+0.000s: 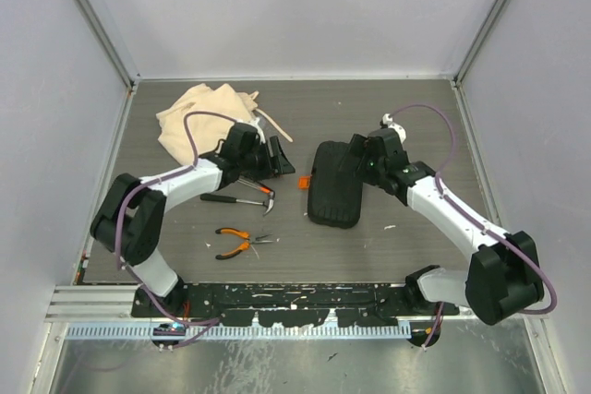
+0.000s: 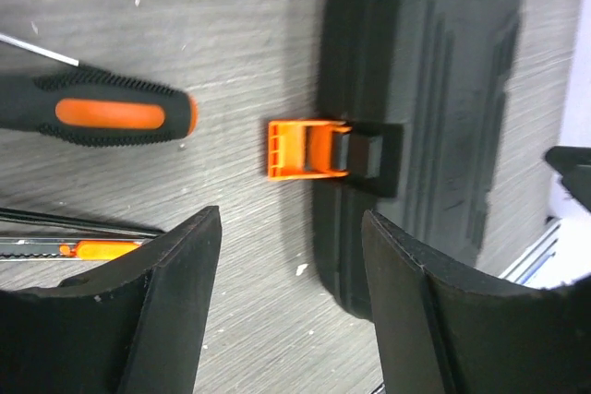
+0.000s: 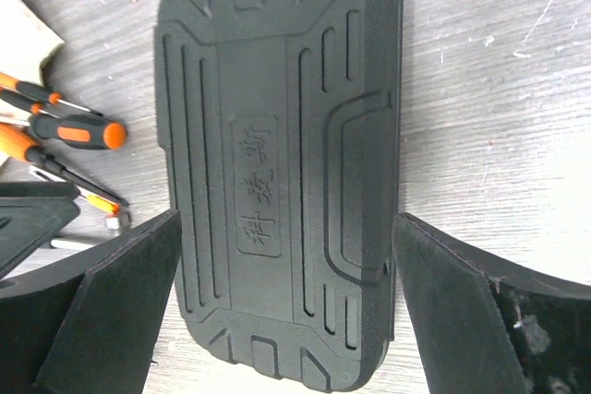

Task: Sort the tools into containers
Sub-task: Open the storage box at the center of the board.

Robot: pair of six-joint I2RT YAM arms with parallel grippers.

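The black tool case [image 1: 334,186] lies closed at the table's middle, with its orange latch [image 1: 302,182] sticking out toward the left. My left gripper [image 1: 280,160] is open and empty just left of the latch [image 2: 300,148]; the case's edge [image 2: 416,108] lies ahead of it. An orange-and-black screwdriver [image 2: 102,117] lies to its left. My right gripper [image 1: 355,158] is open, and its fingers hover above the case [image 3: 282,136] without closing on it. Several screwdrivers [image 3: 74,131] lie to the left of the case. The hammer [image 1: 242,198] and pliers [image 1: 242,242] lie on the table. The beige bag [image 1: 205,113] sits at the back left.
A thin cloth strap [image 1: 275,125] lies beside the bag. A slim orange-and-steel tool [image 2: 78,248] lies by my left finger. Grey walls enclose the table on three sides, and a rail [image 1: 231,316] runs along the front.
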